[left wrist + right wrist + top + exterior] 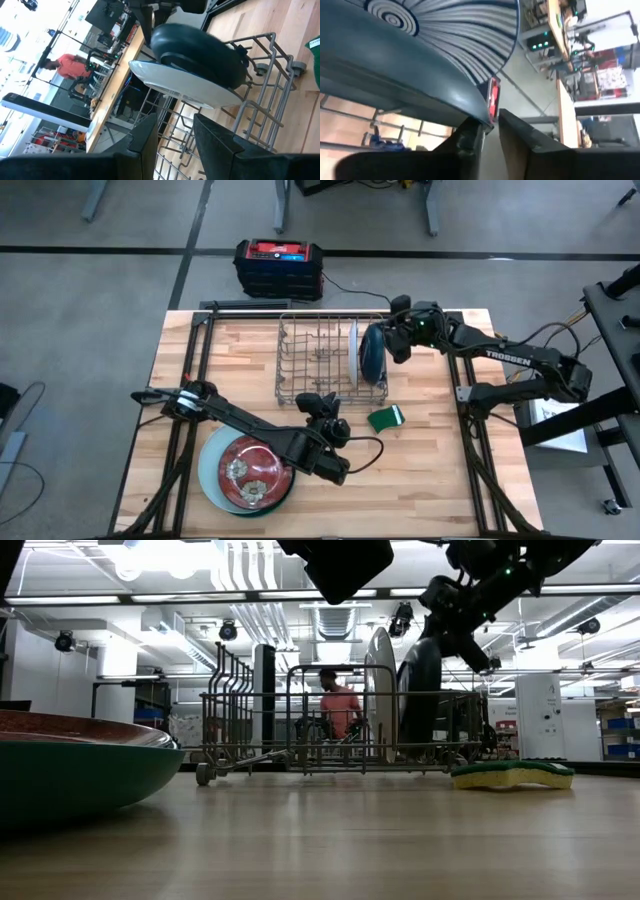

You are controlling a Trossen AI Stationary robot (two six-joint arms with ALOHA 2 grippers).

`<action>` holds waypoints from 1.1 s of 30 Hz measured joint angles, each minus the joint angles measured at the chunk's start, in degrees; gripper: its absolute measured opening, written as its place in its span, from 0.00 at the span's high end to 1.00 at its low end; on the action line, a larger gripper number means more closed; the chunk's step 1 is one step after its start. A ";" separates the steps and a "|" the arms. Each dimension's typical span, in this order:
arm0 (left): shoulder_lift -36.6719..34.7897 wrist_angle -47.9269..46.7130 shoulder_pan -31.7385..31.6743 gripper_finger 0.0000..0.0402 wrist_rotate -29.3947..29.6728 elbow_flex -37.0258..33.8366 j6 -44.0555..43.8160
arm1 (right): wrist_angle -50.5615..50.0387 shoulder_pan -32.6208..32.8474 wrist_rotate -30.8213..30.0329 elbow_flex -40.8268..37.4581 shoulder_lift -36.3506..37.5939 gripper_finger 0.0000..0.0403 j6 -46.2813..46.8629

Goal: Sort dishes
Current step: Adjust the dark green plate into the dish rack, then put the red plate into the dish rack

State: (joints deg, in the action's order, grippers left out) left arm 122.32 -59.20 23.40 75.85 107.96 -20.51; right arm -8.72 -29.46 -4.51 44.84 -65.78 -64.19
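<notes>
A dark teal plate stands on edge at the right end of the grey wire rack. A thin white plate stands on edge just to its left. My right gripper is at the teal plate's right side, shut on it. My left gripper hangs open and empty over the rack's near edge, pointing at both plates. At the near left, a red-brown plate lies on a large pale green plate. My right gripper pinches the teal plate's rim between its two fingers, on the plate's upper part. The fingers come nearly level from the table's right. The plate stands upright on edge with its lower part down between the rack's wires.
A small green sponge with a white edge lies on the table near the rack's right near corner. A black and red box sits beyond the table's far edge. A person in a red shirt is far off in the room.
</notes>
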 joint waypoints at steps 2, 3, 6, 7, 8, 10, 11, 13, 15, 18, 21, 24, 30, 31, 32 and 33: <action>0.00 -0.01 0.00 0.71 0.00 0.00 -0.01 | -0.12 -0.26 -0.11 -0.02 0.00 0.82 0.78; 0.00 -0.02 0.00 0.71 0.00 0.00 0.00 | -0.12 -0.34 -0.13 -0.02 0.00 0.80 1.11; 0.00 -0.04 0.00 0.71 0.00 0.00 -0.02 | -0.06 -0.34 -0.13 -0.02 0.00 0.73 1.30; 0.00 -0.04 0.00 0.71 0.00 0.00 0.00 | 0.01 -0.34 -0.14 -0.02 0.00 0.71 1.41; 0.00 -0.04 0.00 0.71 -0.01 0.00 -0.02 | 0.05 -0.34 -0.15 -0.02 0.00 0.69 1.59; 0.00 -0.04 0.00 0.71 0.00 0.00 -0.01 | 0.12 -0.34 -0.63 -0.02 0.00 0.64 1.62; 0.00 -0.04 0.00 0.71 0.00 0.00 -0.02 | 0.10 -0.32 -1.52 -0.02 0.00 0.62 1.62; 0.00 -0.04 0.00 0.71 0.00 0.00 -0.02 | 0.12 -0.33 -3.86 -0.02 0.00 0.58 1.64; 0.00 -0.04 0.00 0.71 -0.01 0.00 -0.02 | 0.05 -0.34 -6.73 -0.02 0.00 0.54 1.65; 0.00 -0.04 0.00 0.71 -0.33 0.00 -0.02 | -0.54 -0.32 -12.06 -0.02 0.08 0.49 1.64; 0.00 -0.09 0.00 0.71 -0.37 0.00 0.00 | -2.91 -0.32 -16.17 -0.04 0.91 0.45 2.48; 0.00 -0.15 0.05 0.71 -0.37 0.00 0.00 | -3.80 -0.30 -23.93 -0.04 2.39 0.42 3.71; -0.11 -1.41 2.27 0.71 -1.74 2.14 0.04 | -2.40 -0.34 -29.89 -0.04 9.15 0.43 15.92; -0.14 -2.38 3.05 0.71 -2.57 3.55 0.06 | -2.18 -0.30 -29.18 -0.04 10.65 0.44 20.91; -0.22 -3.62 3.77 0.71 -3.93 5.14 0.01 | -2.15 -0.30 -27.76 -0.04 12.15 0.45 25.57; -0.22 -4.84 4.52 0.71 -5.38 7.02 -0.01 | -2.50 -0.32 -25.35 -0.04 13.74 0.46 29.81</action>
State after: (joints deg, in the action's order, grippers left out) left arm 122.10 -64.04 27.92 70.47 114.98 -20.52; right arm -11.22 -29.78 -29.87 44.80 -52.04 -34.38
